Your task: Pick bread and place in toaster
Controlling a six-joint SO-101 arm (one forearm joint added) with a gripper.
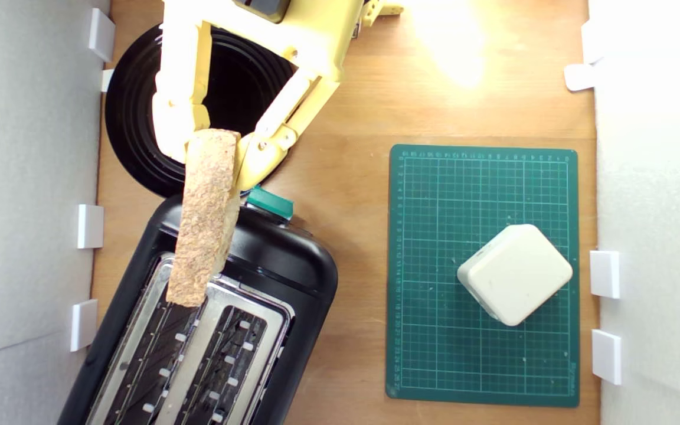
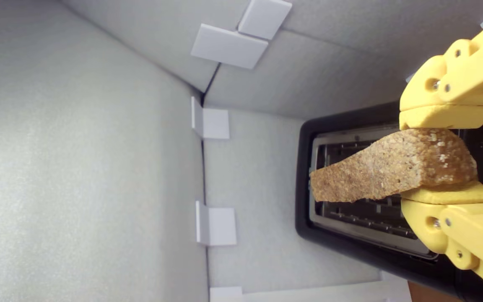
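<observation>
Yellow plastic fingers of the gripper [image 1: 213, 150] clamp one end of the bread [image 1: 205, 221], holding it edge-up in the air above the toaster [image 1: 281, 265], its free end hanging over the metal top near the slots. Behind sits a black plate [image 1: 127, 118]; a cream block [image 1: 514, 274] rests on the green mat [image 1: 434, 330] to the exterior view's right

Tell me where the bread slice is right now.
The bread is held edge-on between the gripper's fingers on the exterior view's left, hanging above the toaster's slots, just below the black plate.
</observation>
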